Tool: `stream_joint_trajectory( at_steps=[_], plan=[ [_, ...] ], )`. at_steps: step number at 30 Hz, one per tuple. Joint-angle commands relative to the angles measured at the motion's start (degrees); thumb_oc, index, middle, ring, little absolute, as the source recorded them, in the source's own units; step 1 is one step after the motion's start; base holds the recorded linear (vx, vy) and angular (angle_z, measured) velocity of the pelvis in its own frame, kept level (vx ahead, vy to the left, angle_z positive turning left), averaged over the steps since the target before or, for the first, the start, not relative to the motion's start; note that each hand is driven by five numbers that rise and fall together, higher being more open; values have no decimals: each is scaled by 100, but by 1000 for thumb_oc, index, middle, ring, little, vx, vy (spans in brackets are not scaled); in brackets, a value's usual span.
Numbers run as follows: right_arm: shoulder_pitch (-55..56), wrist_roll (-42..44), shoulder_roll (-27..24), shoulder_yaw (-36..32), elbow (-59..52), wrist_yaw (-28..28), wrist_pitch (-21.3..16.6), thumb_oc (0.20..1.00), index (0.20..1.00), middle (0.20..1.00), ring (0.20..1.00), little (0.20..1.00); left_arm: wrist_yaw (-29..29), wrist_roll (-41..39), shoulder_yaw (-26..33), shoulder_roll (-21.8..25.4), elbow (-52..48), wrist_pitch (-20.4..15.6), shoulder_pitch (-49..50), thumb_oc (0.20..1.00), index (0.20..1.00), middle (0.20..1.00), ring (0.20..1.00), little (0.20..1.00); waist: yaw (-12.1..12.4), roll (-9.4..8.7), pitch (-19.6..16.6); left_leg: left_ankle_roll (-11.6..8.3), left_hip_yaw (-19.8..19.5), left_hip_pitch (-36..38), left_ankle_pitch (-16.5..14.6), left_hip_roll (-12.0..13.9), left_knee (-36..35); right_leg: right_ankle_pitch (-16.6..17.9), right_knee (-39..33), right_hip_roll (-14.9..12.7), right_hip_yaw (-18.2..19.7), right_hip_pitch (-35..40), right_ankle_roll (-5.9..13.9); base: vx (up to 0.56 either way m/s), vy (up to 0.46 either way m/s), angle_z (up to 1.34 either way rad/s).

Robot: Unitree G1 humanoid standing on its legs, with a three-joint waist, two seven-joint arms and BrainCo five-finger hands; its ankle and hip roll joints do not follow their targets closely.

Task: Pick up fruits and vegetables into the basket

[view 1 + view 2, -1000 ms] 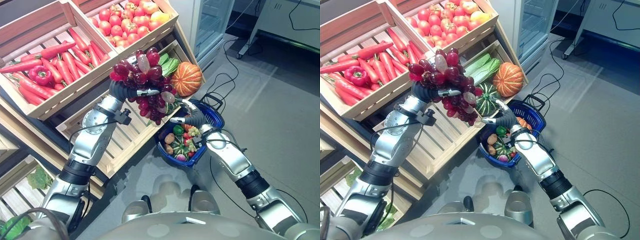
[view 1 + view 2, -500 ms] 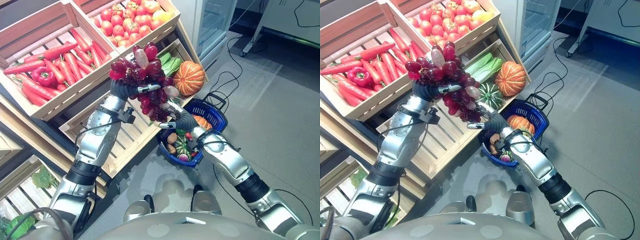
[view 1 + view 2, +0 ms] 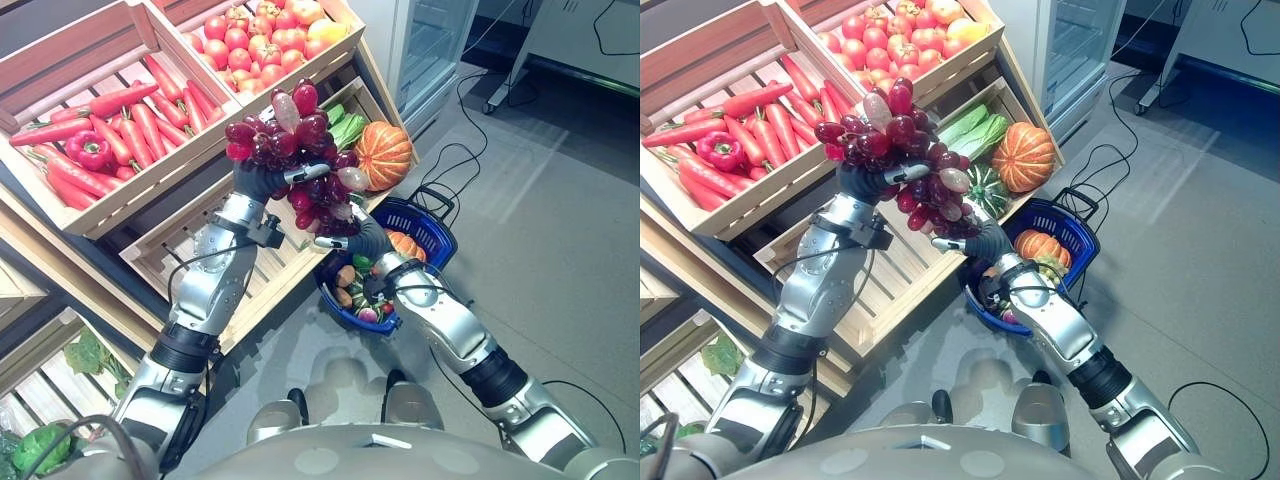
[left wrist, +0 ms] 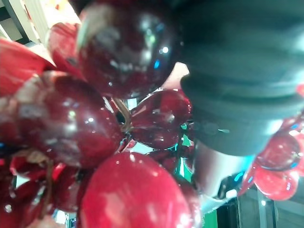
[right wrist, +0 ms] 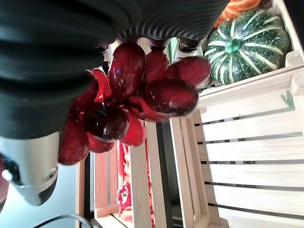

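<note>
Right wrist view alone showing a green striped squash (image 5: 249, 45) in its crate, glossy dark-red grape bunch (image 3: 300, 150) raised before the crates above the blue basket (image 3: 432, 225), left hand (image 3: 262, 180) curled round its top, right hand (image 3: 362, 238) fingers open at its lower grapes

Slanted wooden produce stand (image 3: 120, 215) on a grey floor (image 3: 560, 240), with a blue basket (image 3: 440, 222) set on that floor beside it.

The upper crates held red carrots (image 3: 130, 125) with a red bell pepper (image 3: 88, 150) among them, and, in the next compartment, red tomatoes (image 3: 255, 45); the lower slatted crate (image 3: 890, 275) carried leafy greens (image 3: 965, 125), a dark green striped squash (image 3: 985, 190) and an orange pumpkin (image 3: 383, 155); the basket on the floor held a small orange pumpkin (image 3: 1040, 245) and mixed produce; low at the stand's foot, more green leaves (image 3: 90, 355) lay in a bottom crate.
</note>
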Motion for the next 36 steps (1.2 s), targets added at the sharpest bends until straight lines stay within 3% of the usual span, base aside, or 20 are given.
stream_joint_trajectory(
  at_steps=[1, 6, 14, 26, 27, 28, 36],
  plan=[
    [-462, 57, 538, 51, -182, -279, -300, 1000, 1000, 1000, 1000, 1000, 247, -201, -133, 57, -892, -673, -385, 200, 200, 200, 200, 200, 100, -344, 48, 121, 66, -97, -658, 63, 614, -168, -297, -621, -54, 578, 586, 0, 0, 0],
    [-535, 56, 617, 93, -94, -497, -354, 1000, 1000, 1000, 1000, 1000, 515, -106, -280, -60, -993, -769, -397, 200, 200, 200, 200, 200, 148, -379, 80, 123, 41, -106, -666, 60, 612, -150, -325, -621, -100, 598, 586, -2, -7, 0],
    [-638, 158, 665, 136, 58, -798, 143, 1000, 1000, 1000, 1000, 1000, 770, -311, -482, -155, -1078, -482, -450, 200, 200, 200, 200, 200, 198, -467, 109, 122, 30, -119, -684, 67, 623, -146, -343, -604, -133, 626, 591, -2, -12, 1],
    [-767, -162, 851, 202, 491, -1134, -10, 1000, 1000, 1000, 1000, 1000, 1059, -614, -831, -377, -1098, -127, -558, 200, 200, 200, 200, 200, 258, -525, 198, 145, 13, -167, -688, 86, 649, -111, -355, -603, -157, 628, 599, -9, -12, 4],
    [-789, -234, 840, 211, 491, -1076, -38, 727, 727, 727, 727, 727, 1083, -623, -853, -374, -1113, -89, -564, 200, 200, 200, 200, 200, 259, -524, 206, 146, 10, -172, -687, 86, 647, -106, -357, -601, -150, 620, 598, 0, 0, 0],
    [-808, -323, 831, 221, 489, -1011, -92, 200, 200, 200, 200, 200, 1102, -646, -868, -375, -1115, -60, -564, 200, 200, 200, 200, 200, 261, -524, 211, 147, 7, -179, -686, 86, 645, -105, -358, -599, -145, 613, 599, 0, 0, 0],
    [-897, -613, 687, 298, 388, -799, -169, 200, 200, 200, 200, 200, 1076, -668, -958, -328, -1049, 85, -464, 200, 200, 200, 200, 200, 308, -544, 232, 153, 2, -178, -688, 101, 637, -110, -352, -598, -162, 619, 605, 0, 0, 0]
  ],
)
